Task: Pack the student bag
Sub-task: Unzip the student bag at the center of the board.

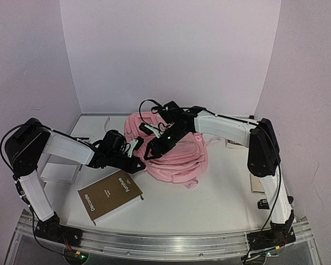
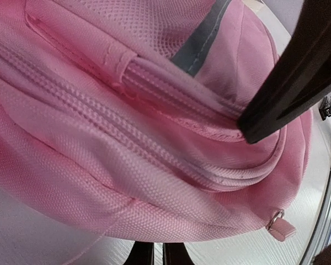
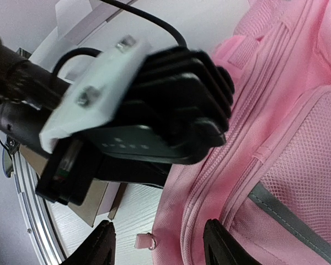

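- The student bag [image 1: 179, 157] lies in the middle of the table [image 1: 220, 204], at one o'clock from a brown book [image 1: 111, 196].
- The left gripper [image 2: 154, 253] sits at the bag's nine o'clock edge, jaws pressed together (whether they pinch fabric, I cannot tell).
- The right gripper [image 3: 161, 245] hovers over the same edge, jaws parted, clasping nothing; a zip pull [image 3: 146, 241] shows between them.

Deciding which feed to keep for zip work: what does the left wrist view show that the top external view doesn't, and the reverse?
Only the left wrist view: close detail of the ribbed zip tracks, a grey strip and a small pink zip pull on a metal ring. Only the top external view: the left arm and right arm whole, and a brown hardcover book flat on the table beside the left arm. Both: the large soft pink fabric backpack.
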`<state>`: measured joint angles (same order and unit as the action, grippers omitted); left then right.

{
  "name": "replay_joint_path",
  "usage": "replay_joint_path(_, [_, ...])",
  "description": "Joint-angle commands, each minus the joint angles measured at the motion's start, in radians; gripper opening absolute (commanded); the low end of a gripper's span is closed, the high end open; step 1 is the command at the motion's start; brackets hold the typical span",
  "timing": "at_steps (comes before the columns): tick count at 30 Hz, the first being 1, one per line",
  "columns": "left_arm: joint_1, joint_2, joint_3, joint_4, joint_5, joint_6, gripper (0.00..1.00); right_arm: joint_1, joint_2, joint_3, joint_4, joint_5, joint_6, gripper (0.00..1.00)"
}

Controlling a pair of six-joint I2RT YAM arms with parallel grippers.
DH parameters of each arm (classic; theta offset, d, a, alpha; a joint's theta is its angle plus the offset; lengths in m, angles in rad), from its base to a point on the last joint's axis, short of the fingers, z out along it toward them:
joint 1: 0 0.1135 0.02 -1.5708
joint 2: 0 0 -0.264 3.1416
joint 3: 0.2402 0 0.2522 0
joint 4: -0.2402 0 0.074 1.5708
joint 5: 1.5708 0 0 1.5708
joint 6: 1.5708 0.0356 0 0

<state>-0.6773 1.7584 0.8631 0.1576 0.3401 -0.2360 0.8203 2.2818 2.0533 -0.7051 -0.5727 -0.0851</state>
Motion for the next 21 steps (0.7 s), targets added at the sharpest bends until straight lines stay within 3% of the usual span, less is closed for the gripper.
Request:
replay_joint_path(1, [0.004,-0.063,0.008,0.063,0.028,-0.009,0.0,0.002,0.034,0.016,-0.002,0.026,0.05,0.54])
replay_joint_path(9, [0.005,-0.066,0.008,0.076,0.031,-0.016,0.0,0.018,0.045,-0.001,0.011,0.086,0.074,0.54])
replay_joint_path(19, [0.006,-0.09,-0.015,0.107,0.04,-0.035,0.0,0.024,0.072,-0.017,0.022,0.183,0.077,0.3])
replay_joint_path(21, [0.005,-0.088,-0.014,0.109,0.041,-0.036,0.0,0.025,0.069,-0.014,0.022,0.186,0.077,0.17])
